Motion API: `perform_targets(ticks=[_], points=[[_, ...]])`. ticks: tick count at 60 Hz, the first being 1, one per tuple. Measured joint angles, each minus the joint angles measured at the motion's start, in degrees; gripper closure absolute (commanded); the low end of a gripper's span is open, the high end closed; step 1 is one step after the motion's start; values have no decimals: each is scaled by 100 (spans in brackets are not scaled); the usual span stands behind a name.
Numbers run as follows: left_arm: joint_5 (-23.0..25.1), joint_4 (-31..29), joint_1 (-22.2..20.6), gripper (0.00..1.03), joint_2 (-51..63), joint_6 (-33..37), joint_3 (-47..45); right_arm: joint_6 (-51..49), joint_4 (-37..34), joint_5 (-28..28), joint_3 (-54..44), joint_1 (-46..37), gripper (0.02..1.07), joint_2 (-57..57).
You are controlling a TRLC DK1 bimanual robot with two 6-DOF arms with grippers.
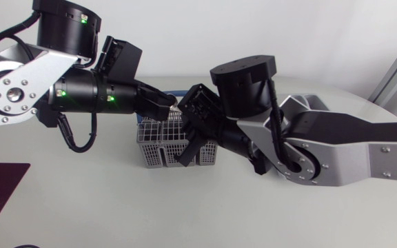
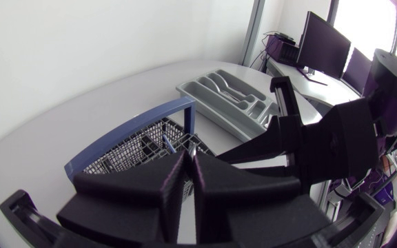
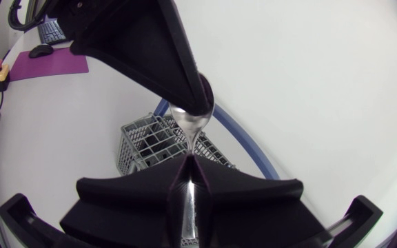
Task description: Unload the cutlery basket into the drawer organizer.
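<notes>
The spoon [image 3: 195, 122] hangs just above the basket [image 1: 158, 155], its long axis running between 2 grippers. The right gripper [image 3: 190, 172] is clamped narrow on the handle. The left gripper [image 2: 190, 155], fingers pressed almost together, seems to pinch the bowl's tip. The organizer [image 2: 188, 91] lies beyond the basket, probably nearer the right arm. No legible writing shows.
</notes>
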Motion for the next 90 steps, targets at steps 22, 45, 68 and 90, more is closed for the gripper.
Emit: perform_targets(ticks=[22,45,68,90], points=[[42,-2,61,24,0,-74,31,-4,-308,-230,22,2,101,-2],[31,4,525,8,-363,-127,345,-138,-1174,-1311,-299,-527,101,-793],[-232,-7,769,8,-518,437,321,-1193,-2973,-3386,-330,-2566,101,-1779],[-291,-129,629,6,-538,1237,-120,-3768,-4365,-4367,-483,-4924,101,-1504]])
